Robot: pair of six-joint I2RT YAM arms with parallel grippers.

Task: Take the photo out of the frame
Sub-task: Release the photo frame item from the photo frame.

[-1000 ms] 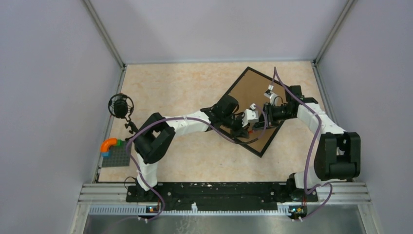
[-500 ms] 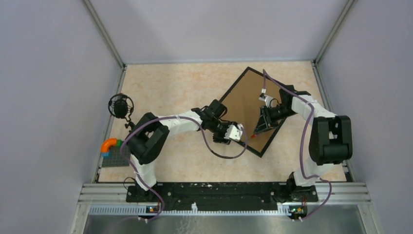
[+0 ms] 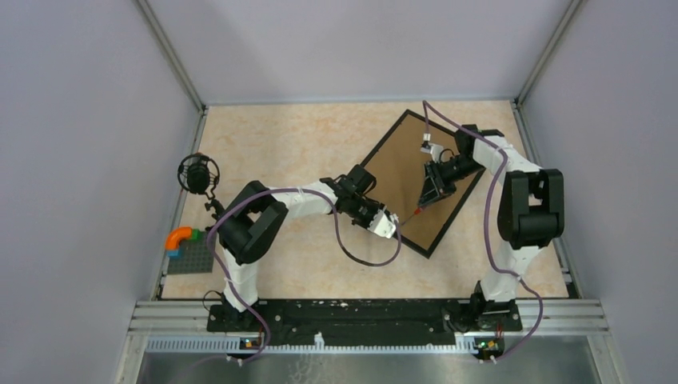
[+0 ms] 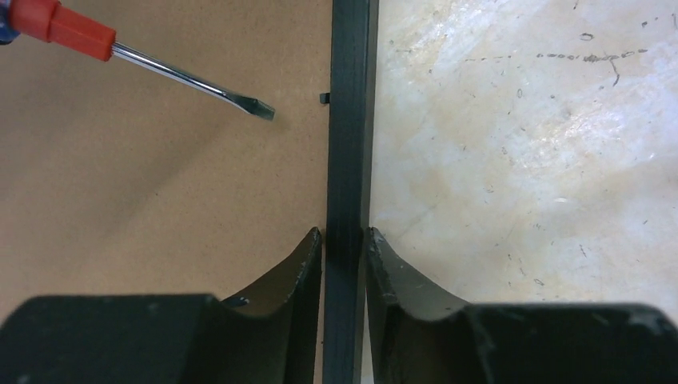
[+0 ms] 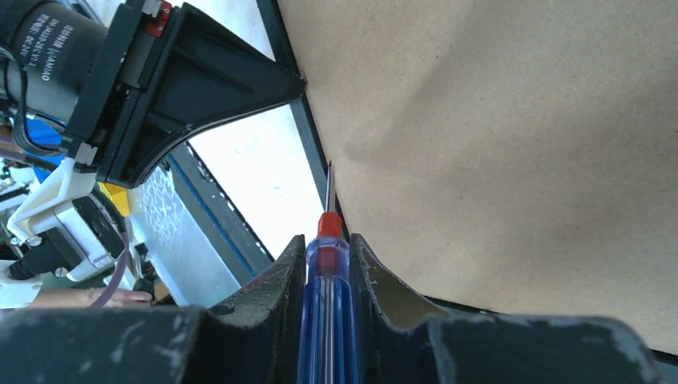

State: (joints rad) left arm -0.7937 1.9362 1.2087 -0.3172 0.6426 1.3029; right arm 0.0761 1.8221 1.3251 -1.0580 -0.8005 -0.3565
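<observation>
Far left of the left gripper [image 4: 345,240] stand a microphone [image 3: 197,173] and toy blocks [image 3: 185,248]. That gripper is clamped on the rail of the frame [image 4: 350,120], which lies brown board [image 4: 160,184] up, the photo out of sight. Just right, the right gripper [image 5: 328,240] pinches a screwdriver [image 5: 324,320], blade tip over the board beside the rail and a small tab [image 4: 324,98].

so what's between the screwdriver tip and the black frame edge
Left wrist view: beyond the screwdriver tip, a bare strip of brown backing board, then a small black tab at the inner edge of the frame.
</observation>
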